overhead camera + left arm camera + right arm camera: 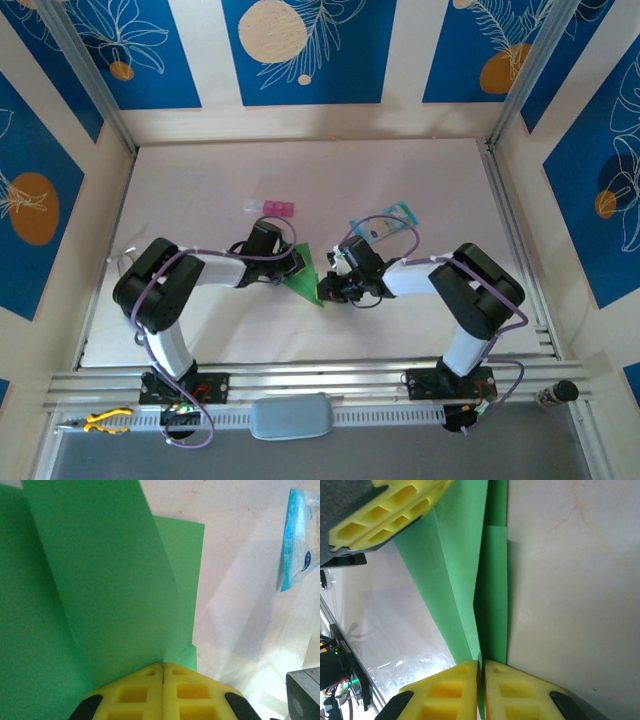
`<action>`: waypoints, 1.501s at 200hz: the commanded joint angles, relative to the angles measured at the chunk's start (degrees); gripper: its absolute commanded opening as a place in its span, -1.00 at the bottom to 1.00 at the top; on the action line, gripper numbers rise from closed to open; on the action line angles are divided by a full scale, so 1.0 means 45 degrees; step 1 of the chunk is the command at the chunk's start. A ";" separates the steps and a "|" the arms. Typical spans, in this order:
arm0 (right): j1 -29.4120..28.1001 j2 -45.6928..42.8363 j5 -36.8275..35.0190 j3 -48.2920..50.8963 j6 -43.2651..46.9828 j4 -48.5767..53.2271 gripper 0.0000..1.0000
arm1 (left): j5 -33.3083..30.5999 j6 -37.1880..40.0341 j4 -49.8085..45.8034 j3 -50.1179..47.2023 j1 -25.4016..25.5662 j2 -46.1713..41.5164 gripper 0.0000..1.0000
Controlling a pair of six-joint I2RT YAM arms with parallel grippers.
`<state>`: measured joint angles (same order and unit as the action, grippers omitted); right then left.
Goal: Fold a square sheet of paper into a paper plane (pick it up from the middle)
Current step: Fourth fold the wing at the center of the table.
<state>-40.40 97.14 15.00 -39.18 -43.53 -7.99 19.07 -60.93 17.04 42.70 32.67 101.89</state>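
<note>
The square sheet of paper (305, 272) is bright green and creased into a narrow wedge with a raised centre fold, pointing toward the near edge. My left gripper (287, 266) is shut on its left side. In the left wrist view the yellow fingertips (145, 677) meet on the paper (100, 580), whose flaps rise ahead of them. My right gripper (328, 289) is around the paper's near tip. In the right wrist view a thin green edge (465, 580) runs between its slightly open pads (455, 680), and the left gripper's yellow fingers (385, 510) show at the upper left.
A small pink block (277, 208) lies on the white table behind the left gripper. A pale blue printed packet (385, 225) lies behind the right gripper, and the same packet (302, 535) shows in the left wrist view. Metal rails border the table's right and near edges.
</note>
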 commanded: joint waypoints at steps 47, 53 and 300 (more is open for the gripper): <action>-0.0162 -0.0232 -0.0005 0.0049 0.0295 0.1557 -0.76 | -0.0354 0.0239 -0.1005 -0.0076 0.0079 0.0197 -0.93; -0.0162 -0.0205 -0.0014 0.0043 0.0316 0.1606 -0.76 | -0.0351 0.0240 -0.1006 -0.0074 0.0067 0.0198 -0.93; -0.0343 -0.0133 0.0006 -0.0181 0.0187 0.1948 -0.89 | -0.0351 -0.0074 -0.0349 -0.0569 0.0075 0.0198 -0.94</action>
<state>-41.30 96.53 13.65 -39.81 -42.92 -4.75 19.07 -61.14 18.28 42.02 32.75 101.84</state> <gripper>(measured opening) 0.061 0.061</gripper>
